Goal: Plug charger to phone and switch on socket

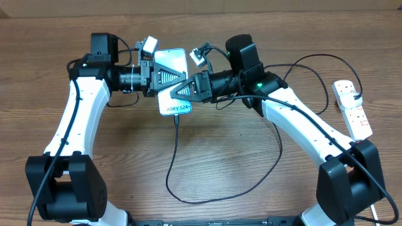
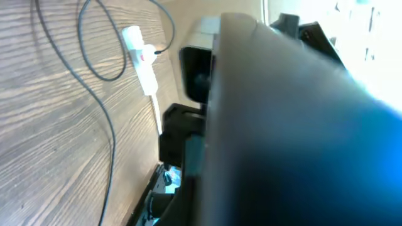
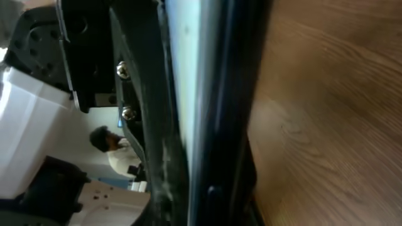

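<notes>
- Phone (image 1: 169, 59) is found mid-table, screen up, pinched between both grippers.
- Left gripper (image 1: 168, 78) is clenched on the phone from its left side.
- Right gripper (image 1: 186, 90) is clenched on the phone from its right side.
- Cable (image 1: 173, 160) is seen running from the phone's near end and looping toward the power strip (image 1: 352, 108).

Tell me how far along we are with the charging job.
Looks done: charger meets the phone at its end, though seating is unclear. In hand: left hand and right hand both shut on the phone. To do: switch on the socket, far from both hands.
</notes>
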Robot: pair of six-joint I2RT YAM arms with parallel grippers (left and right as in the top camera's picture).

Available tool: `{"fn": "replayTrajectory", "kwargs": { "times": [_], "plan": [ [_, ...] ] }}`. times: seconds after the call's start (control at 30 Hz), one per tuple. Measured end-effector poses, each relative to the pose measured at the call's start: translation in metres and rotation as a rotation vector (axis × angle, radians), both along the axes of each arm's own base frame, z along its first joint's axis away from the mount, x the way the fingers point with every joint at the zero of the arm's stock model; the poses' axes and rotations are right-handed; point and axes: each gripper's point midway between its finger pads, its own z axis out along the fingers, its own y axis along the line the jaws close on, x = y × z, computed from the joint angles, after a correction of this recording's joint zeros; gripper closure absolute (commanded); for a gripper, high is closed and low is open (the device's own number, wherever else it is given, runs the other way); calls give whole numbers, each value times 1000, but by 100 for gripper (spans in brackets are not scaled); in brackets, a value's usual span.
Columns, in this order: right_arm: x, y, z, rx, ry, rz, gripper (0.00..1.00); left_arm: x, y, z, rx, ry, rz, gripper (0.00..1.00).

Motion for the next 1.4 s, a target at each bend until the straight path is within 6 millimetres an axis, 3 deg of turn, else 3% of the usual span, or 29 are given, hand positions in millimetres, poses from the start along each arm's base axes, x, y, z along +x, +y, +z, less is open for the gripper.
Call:
{"fn": "replayTrajectory", "kwargs": {
  "times": [0.03, 0.07, 0.1, 0.13, 0.23, 0.4, 0.5, 0.7, 0.77, 0.9, 1.03, 1.27, 1.4],
  "plan": [
    [0, 0, 1, 3, -1, 2, 96, 0, 0, 1, -5, 5, -2, 81],
    [0, 0, 1, 2, -5, 2, 96, -1, 0, 1, -6, 13, -2, 65],
    [0, 1, 0, 1, -14, 1, 96, -1, 0, -1, 3, 27, 3, 60],
    [2, 1, -2, -8, -22, -10, 96, -1, 0, -2, 7, 31, 6, 48],
    [7, 0, -7, -32, -24, -41, 96, 0, 1, -4, 19, 53, 14, 31],
    [12, -3, -14, -67, -11, -76, 96, 5, 4, -15, 84, 69, 49, 25],
    [17, -18, -39, -174, 76, -145, 96, 13, 13, -27, 151, 79, 99, 14],
    [21, -47, -86, -404, 127, -261, 96, 26, 35, -51, 296, 97, 200, 8],
    [22, -57, -104, -491, 141, -295, 96, 30, 45, -64, 374, 113, 243, 0],
    [27, -71, -142, -629, 168, -339, 96, 33, 63, -88, 534, 145, 310, 0],
    [32, -78, -172, -706, 189, -358, 96, 34, 90, -114, 735, 179, 384, 0],
    [31, -83, -226, -800, 257, -344, 96, 38, 134, -136, 1003, 179, 496, 0],
    [28, -75, -233, -777, 280, -313, 96, 39, 147, -140, 1073, 178, 526, 0]
  ]
}}
